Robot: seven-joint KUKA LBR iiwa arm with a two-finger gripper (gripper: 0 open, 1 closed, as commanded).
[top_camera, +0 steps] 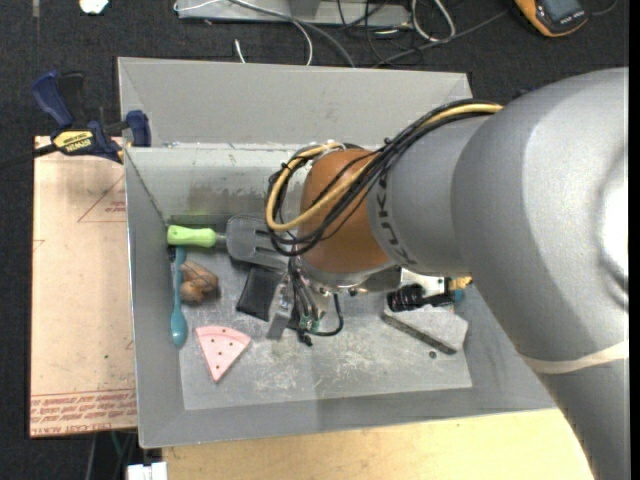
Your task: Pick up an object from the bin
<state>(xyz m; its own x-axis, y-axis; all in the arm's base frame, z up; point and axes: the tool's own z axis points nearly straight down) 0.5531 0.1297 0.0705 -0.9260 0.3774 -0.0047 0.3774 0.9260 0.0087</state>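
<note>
My gripper [289, 314] hangs low over the middle of the bin floor, under the orange wrist cover. A black flat block [254, 293] lies right beside it on the left, touching or nearly so. A pink wedge shaped like a melon slice [221, 349] lies on the floor to the lower left of the gripper. Above the black block lies a grey flat-headed tool [244, 238] with a green handle [192, 235], up against the back wall.
A brown lumpy nut-like thing [198, 282] and a blue spoon [178, 303] lie along the left wall. Right of the gripper are a small white and black part [420, 296] and a dark flat bar [428, 334]. The big grey arm covers the bin's right side.
</note>
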